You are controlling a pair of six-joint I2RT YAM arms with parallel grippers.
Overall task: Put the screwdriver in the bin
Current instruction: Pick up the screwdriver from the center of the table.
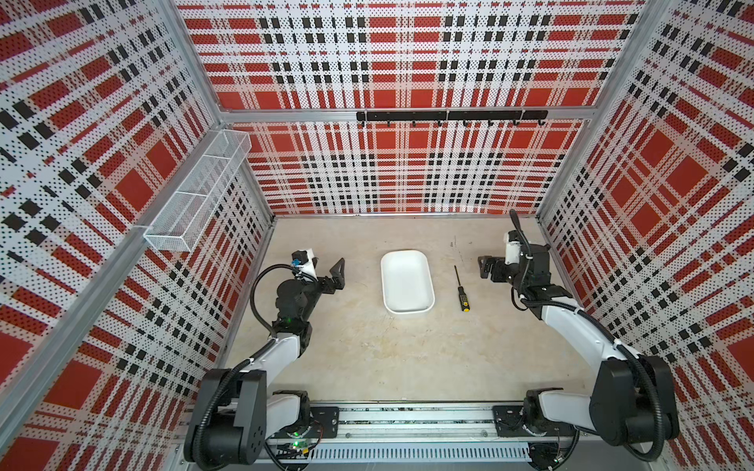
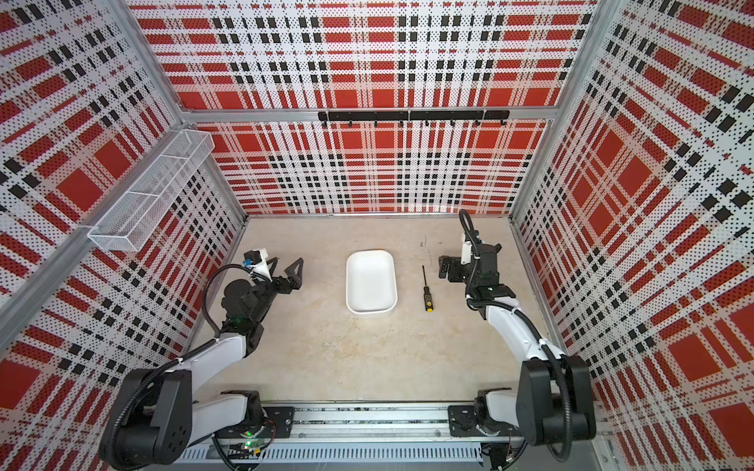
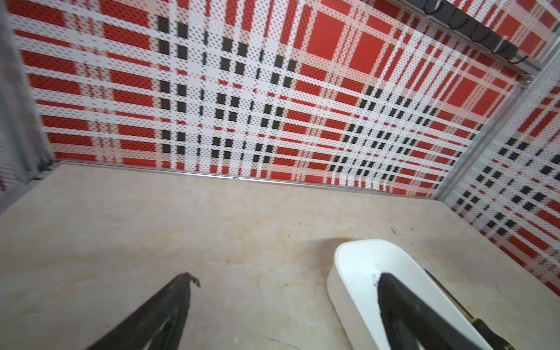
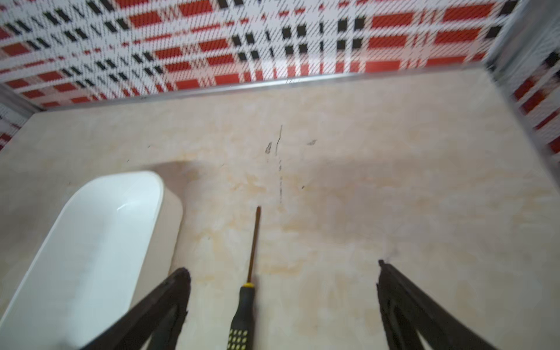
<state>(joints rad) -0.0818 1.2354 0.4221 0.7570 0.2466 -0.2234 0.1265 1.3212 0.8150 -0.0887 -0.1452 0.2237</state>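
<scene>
The screwdriver (image 1: 462,292) (image 2: 426,297) lies flat on the beige table, its yellow-capped black handle toward the front, just right of the white bin (image 1: 406,281) (image 2: 370,283), which holds nothing. My right gripper (image 1: 483,267) (image 4: 283,268) is open, to the right of the screwdriver's shaft. In the right wrist view the screwdriver (image 4: 242,315) shows between the spread fingers, untouched, with the bin (image 4: 100,230) beside it. My left gripper (image 1: 326,266) (image 3: 285,277) is open and holds nothing, left of the bin (image 3: 357,266). The left wrist view catches the screwdriver (image 3: 481,330) beyond the bin.
A long white wire-mesh basket (image 1: 196,191) hangs on the left wall. A black hook rail (image 1: 449,116) runs along the back wall. Plaid walls close in the table on three sides. Dark scratch marks (image 4: 278,157) lie beyond the screwdriver's tip.
</scene>
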